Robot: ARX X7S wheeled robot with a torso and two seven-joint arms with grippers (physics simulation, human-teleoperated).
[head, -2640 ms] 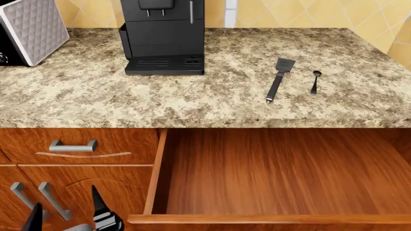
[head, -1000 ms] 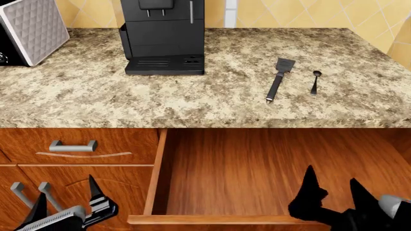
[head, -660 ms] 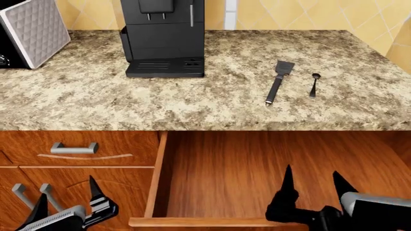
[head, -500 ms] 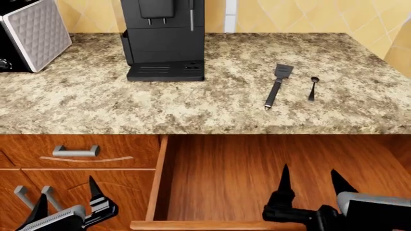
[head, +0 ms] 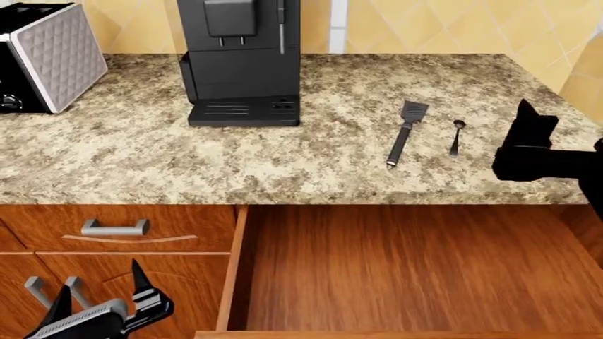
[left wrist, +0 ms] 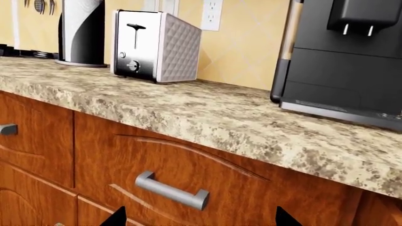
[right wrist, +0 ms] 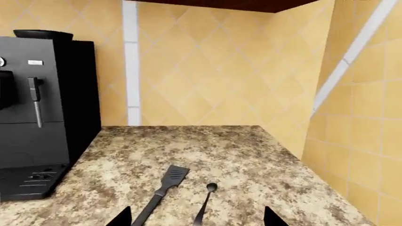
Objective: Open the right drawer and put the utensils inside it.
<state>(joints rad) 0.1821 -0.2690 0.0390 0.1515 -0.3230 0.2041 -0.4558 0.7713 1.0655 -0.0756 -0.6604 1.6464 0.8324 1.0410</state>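
Note:
The right drawer (head: 405,268) stands pulled out under the counter, its wood-grain floor bare. On the granite counter above it lie the utensils: a dark spatula (head: 403,131) (right wrist: 160,190) and, just to its right, a thin spoon (head: 455,136) (right wrist: 206,202), both with handles toward the front edge. My right gripper (head: 527,120) (right wrist: 196,219) hovers open at counter height, right of the spoon, with both utensils ahead between its fingertip lines in the right wrist view. My left gripper (head: 101,279) (left wrist: 199,217) is open and empty, low in front of the left cabinet.
A black coffee machine (head: 240,63) (right wrist: 37,117) stands at the back middle and a toaster (head: 52,53) (left wrist: 154,44) at the back left. A paper towel roll (left wrist: 82,30) stands beyond it. The left drawer's bar handle (left wrist: 171,190) faces my left gripper. A tiled side wall (right wrist: 358,117) bounds the counter's right.
My right gripper rose from over the open drawer to counter height at the right, beside the spoon. The head view shifted, showing the counter lower in frame. The left gripper stayed put.

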